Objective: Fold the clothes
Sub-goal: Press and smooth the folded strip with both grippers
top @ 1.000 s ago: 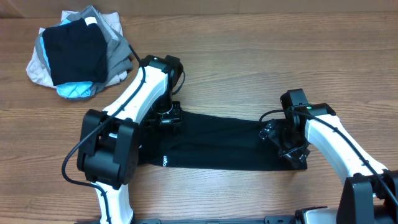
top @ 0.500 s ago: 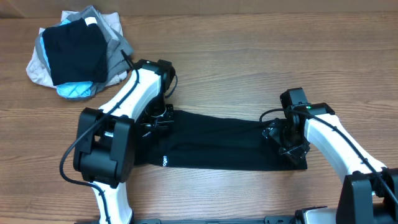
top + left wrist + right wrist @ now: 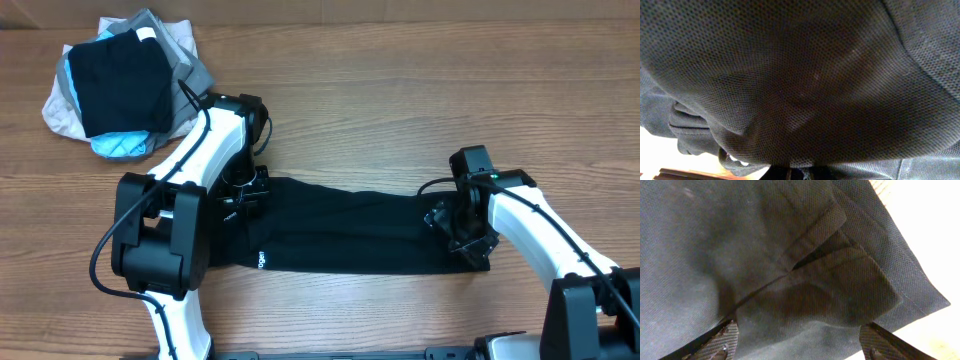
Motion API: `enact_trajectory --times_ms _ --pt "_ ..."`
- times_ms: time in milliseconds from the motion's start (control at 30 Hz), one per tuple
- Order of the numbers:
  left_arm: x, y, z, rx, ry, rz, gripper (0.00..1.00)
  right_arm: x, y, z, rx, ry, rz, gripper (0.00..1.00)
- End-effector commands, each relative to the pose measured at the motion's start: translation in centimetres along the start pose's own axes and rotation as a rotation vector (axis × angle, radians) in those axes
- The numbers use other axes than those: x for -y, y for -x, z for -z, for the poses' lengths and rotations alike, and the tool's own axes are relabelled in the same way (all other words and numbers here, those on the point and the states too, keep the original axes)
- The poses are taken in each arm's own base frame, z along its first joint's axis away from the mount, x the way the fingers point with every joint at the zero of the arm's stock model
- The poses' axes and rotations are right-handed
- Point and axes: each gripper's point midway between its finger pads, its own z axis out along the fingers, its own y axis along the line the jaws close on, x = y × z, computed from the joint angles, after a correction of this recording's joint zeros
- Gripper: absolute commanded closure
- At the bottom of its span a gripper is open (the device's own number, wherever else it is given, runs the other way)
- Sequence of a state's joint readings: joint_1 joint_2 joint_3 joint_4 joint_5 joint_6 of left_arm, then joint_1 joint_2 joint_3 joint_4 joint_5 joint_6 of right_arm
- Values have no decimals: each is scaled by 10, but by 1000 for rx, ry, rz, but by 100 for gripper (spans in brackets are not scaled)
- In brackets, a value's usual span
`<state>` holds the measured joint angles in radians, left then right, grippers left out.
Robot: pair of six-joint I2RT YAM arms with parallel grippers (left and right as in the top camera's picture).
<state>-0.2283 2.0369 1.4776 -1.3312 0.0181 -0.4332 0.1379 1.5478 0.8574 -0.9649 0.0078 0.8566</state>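
Note:
The black shirt [image 3: 350, 230] lies folded into a long strip across the table, with small white lettering [image 3: 262, 260] near its front left edge. My left gripper [image 3: 245, 190] is at the strip's left end. In the left wrist view, lifted black mesh fabric [image 3: 805, 75] fills the frame and hides the jaws, which look shut on it. My right gripper [image 3: 462, 228] rests on the strip's right end. In the right wrist view it [image 3: 802, 347] stands open, its ridged fingers [image 3: 722, 342] wide apart over a folded sleeve and hem [image 3: 830, 280].
A stacked pile of black, grey, beige and light-blue garments [image 3: 120, 85] sits at the back left corner. Bare wooden table [image 3: 400, 110] stretches behind the shirt and along the front edge.
My left arm has swung left, dragging the shirt's left end and lettering slightly left. The right gripper has barely moved.

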Motion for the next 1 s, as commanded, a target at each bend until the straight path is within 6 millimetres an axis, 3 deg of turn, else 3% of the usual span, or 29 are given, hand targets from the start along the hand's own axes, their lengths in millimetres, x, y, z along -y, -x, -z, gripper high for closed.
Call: enact_trajectory --times_ms 0,100,200,367,500,600,967 --pt "-9 0 -5 -12 36 -22 91 7 0 -8 3 -23 -15 18" --pt "-10 1 -5 -12 37 -19 90 7 -1 -12 5 -22 -15 21" --pt "-10 1 -5 -13 37 -20 90 6 1 -12 10 -16 -19 32" --pt "-15 -1 -5 -19 60 -27 91 8 3 -12 25 -28 -40 61" --pt "-18 -2 -4 -19 76 -26 94 11 6 -11 42 -44 -45 73" --pt "-22 -5 -4 -31 95 -26 96 16 9 -11 36 -54 -66 96" --pt "-40 -19 -1 -85 175 -25 93 51 29 5 -20 -101 -212 96"
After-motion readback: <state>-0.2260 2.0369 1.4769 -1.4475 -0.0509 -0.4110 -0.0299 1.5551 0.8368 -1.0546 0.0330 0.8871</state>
